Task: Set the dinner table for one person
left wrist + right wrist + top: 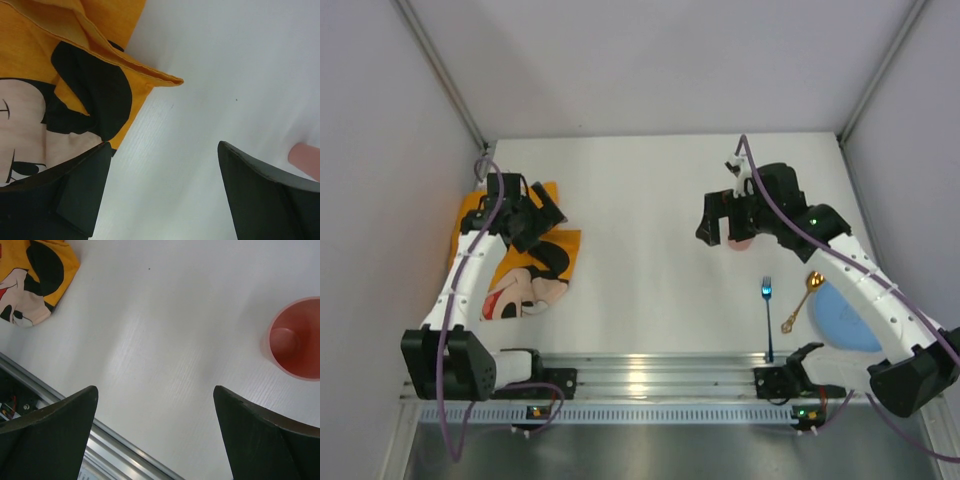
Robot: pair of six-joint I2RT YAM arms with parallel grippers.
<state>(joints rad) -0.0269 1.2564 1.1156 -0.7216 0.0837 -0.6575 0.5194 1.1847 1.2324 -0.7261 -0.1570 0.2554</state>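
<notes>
The white dinner table (640,200) has silver rails (660,370) along its near edge. An orange Mickey Mouse placemat (525,270) lies crumpled at the left, one edge folded over (100,45). My left gripper (535,220) is open and empty, well above the mat's right edge (164,150). A pink cup (742,241) stands upright at the centre right (295,340). My right gripper (715,225) is open and empty just left of the cup (154,390). A blue fork (767,300), a gold spoon (803,300) and a blue plate (845,318) lie at the near right.
Grey walls close in the table at the left, back and right. The right arm reaches over the plate and partly hides it. The pink cup shows at the right edge of the left wrist view (306,159). The rails show in the right wrist view (115,445).
</notes>
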